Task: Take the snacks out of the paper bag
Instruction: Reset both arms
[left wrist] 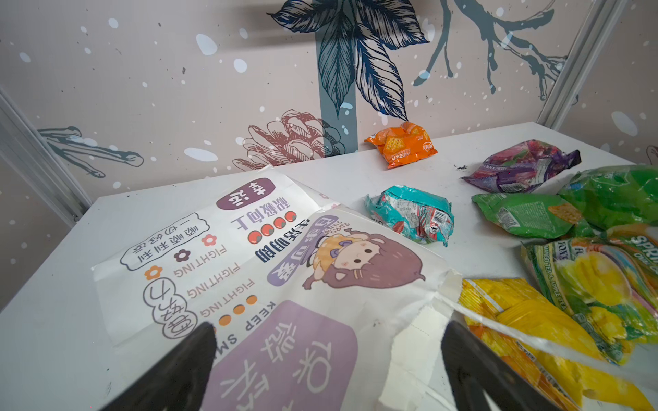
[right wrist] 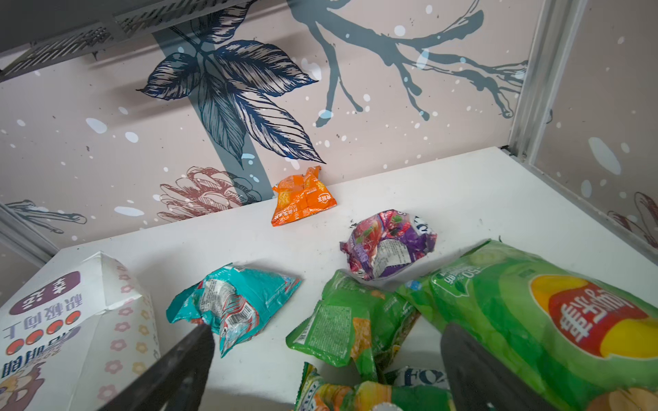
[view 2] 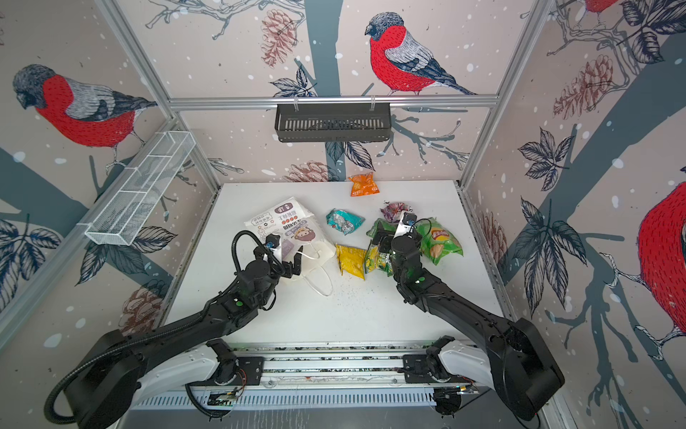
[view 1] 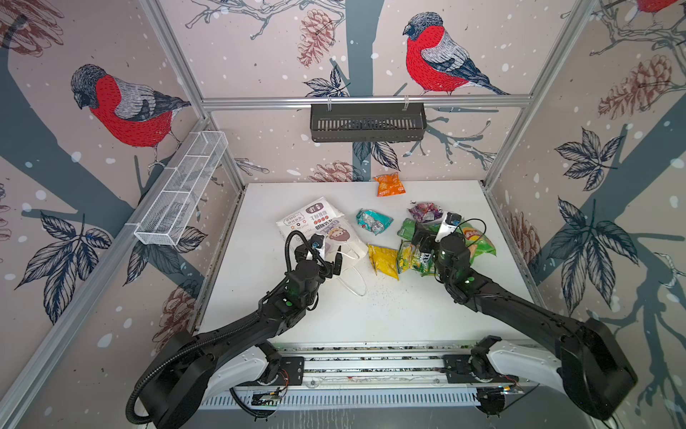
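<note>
White tabletop (view 1: 371, 319) inside bird-and-pinecone wallpaper; take 12 o'clock as the back wall and 6 o'clock as the robot's base.

Farthest left, the paper bag (view 1: 315, 223) lies on its side and looks flat. Its long axis runs from the folded bottom at 11 o'clock to the mouth at 5 o'clock, where the loop handles (view 1: 356, 278) trail toward 6. The left gripper (left wrist: 329, 325) hangs over that mouth end with its jaws spread wide and pinching nothing. The bag's body stretches away at its 11 to 12 o'clock.

At 3 o'clock of the mouth lies the yellow packet (view 1: 384, 260), butting against the green-yellow multi-pack (view 1: 412, 258). The teal packet (view 1: 373, 221) sits apart at the yellow one's 12, and the orange packet (view 1: 389, 184) is alone at the back edge.

The right gripper (right wrist: 327, 328), likewise spread and empty, hovers over the multi-pack and the small green packet (view 1: 408, 227). The purple packet (view 1: 425, 211) is at its 12 and the Lay's bag (view 1: 479, 241) at its 2.

Seven snacks lie outside, so the bag is probably empty, though its inside is hidden. Any check falls to the left arm, which is nearer and faces the mouth.
</note>
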